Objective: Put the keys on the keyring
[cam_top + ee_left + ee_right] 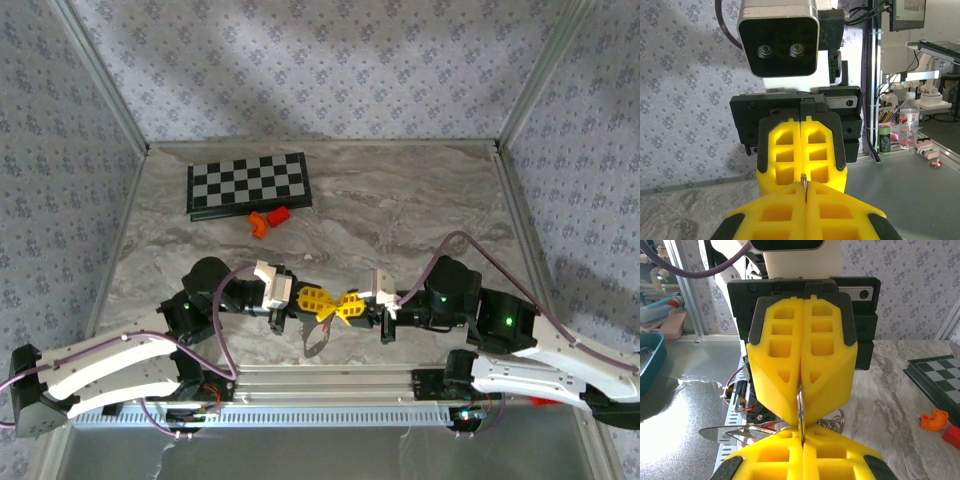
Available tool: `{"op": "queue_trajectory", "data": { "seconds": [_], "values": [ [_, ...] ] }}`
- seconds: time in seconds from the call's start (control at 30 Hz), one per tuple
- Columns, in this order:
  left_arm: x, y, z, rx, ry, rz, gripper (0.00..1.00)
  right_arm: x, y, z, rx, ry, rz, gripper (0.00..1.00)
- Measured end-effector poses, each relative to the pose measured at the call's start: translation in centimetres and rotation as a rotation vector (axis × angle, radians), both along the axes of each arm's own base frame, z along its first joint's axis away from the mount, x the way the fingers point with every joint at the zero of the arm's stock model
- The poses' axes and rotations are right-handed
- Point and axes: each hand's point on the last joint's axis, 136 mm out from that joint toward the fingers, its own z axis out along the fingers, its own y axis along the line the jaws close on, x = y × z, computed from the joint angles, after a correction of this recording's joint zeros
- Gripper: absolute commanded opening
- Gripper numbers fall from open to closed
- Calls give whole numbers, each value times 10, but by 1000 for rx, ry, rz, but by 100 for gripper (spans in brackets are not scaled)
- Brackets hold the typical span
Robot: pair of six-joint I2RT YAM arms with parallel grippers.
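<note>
My two grippers meet tip to tip above the table's near edge. The left gripper (322, 302) (805, 194) has its yellow fingers (770, 215) pressed together on the thin silver wire ring of the keyring (804, 184). The right gripper (347, 306) (801, 439) faces it and is shut on the same ring (801, 407), seen edge-on between both pairs of tips. Silver keys (737, 432) hang from the ring beside the jaws, and a loop of wire (840, 419) shows on the other side. The keys dangle below the tips in the top view (317, 340).
A folded chessboard (248, 184) lies at the back left of the marble table. An orange block (259, 223) and a red block (279, 213) lie just in front of it. A metal rail (320, 412) runs along the near edge beneath the grippers.
</note>
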Motion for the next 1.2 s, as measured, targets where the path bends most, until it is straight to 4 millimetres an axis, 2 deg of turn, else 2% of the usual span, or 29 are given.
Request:
{"op": "queue_trajectory", "data": {
  "seconds": [0.37, 0.53, 0.73, 0.83, 1.03, 1.2],
  "values": [
    [0, 1, -1, 5, -1, 5, 0, -1, 0, -2, 3, 2, 7, 21],
    [4, 2, -1, 6, 4, 31, 0, 0, -8, 1, 59, -1, -18, 25],
    [12, 0, -10, 26, 21, 76, 0, 3, -18, 1, 112, 26, -62, 36],
    [16, 0, -14, 33, 28, 95, 0, 5, -17, -1, 130, 49, -76, 37],
    [19, -1, -16, 37, 32, 113, 0, 11, -14, -19, 117, 90, -105, 35],
    [20, -1, -16, 36, 33, 119, 0, 15, -13, -21, 130, 101, -128, 36]
  ]
}}
